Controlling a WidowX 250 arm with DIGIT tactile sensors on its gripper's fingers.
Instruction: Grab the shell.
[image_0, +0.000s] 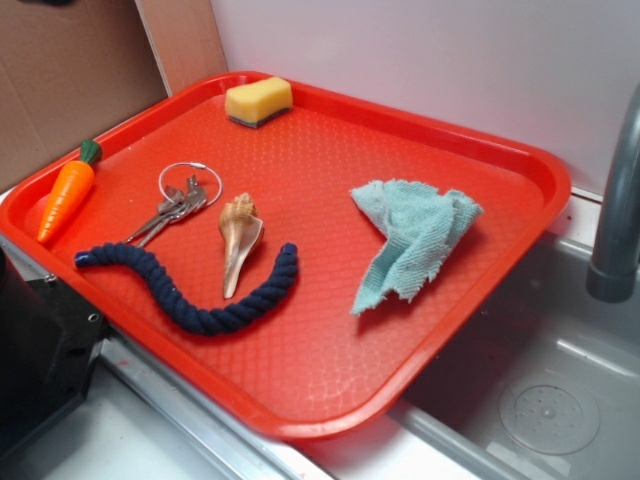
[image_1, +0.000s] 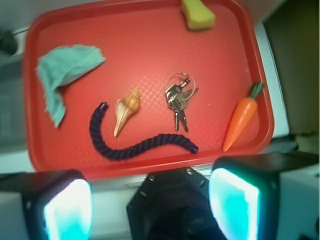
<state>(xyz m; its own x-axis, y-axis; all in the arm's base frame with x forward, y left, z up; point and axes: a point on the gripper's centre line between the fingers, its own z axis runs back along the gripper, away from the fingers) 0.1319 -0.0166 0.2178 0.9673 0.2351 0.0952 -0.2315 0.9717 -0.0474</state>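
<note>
Your hand (image_1: 150, 200) sat wide open, empty, off the tray (image_1: 150, 30); shell (image_1: 125, 111) lay between rope (image_1: 137, 145) & keys (image_1: 177, 100), so closing fingers risked snagging either.

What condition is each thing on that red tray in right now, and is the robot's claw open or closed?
Shell: lying on its side, untouched, point toward the rope.
Rope: curved around the shell's tip, apart from it.
Keys: lying flat on their ring.
Carrot: resting against the tray's rim.
Cloth: crumpled.
Sponge: lying flat in a corner.
Tray: flat beside the sink.
Claw: open, holding nothing.
</note>
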